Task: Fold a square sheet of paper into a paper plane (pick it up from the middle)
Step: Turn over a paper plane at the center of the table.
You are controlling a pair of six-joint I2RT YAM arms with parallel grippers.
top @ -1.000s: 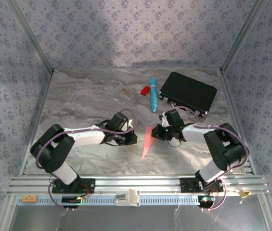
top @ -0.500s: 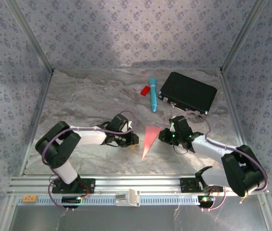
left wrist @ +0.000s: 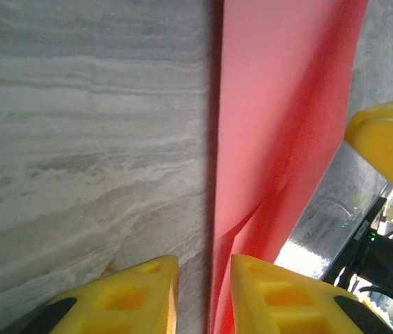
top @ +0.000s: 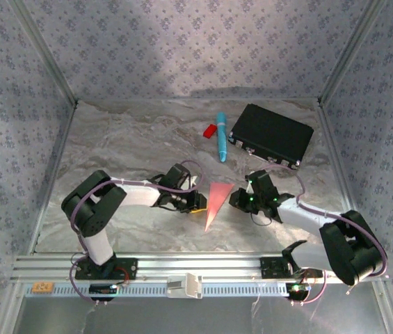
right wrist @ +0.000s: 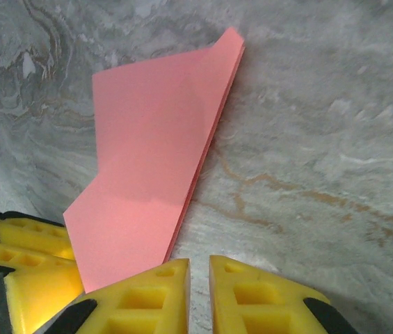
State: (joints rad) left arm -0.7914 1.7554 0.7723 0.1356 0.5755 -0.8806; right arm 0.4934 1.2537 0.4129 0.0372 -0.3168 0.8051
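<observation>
Right now I see the paper plane (top: 217, 198) lying flat on the table (top: 126, 139) between my two claws. My left claw (left wrist: 204, 268) stands slightly spread, with the plane's long edge running into the narrow gap. My right claw (right wrist: 199, 268) is barely parted just beside the plane, pinching nothing.

paper plane (top: 217, 200) on table (top: 113, 156) ctr, betw L gripper (top: 199, 203) & R gripper (top: 235, 198); pen (top: 221, 136), case (top: 271, 133) behind.
</observation>
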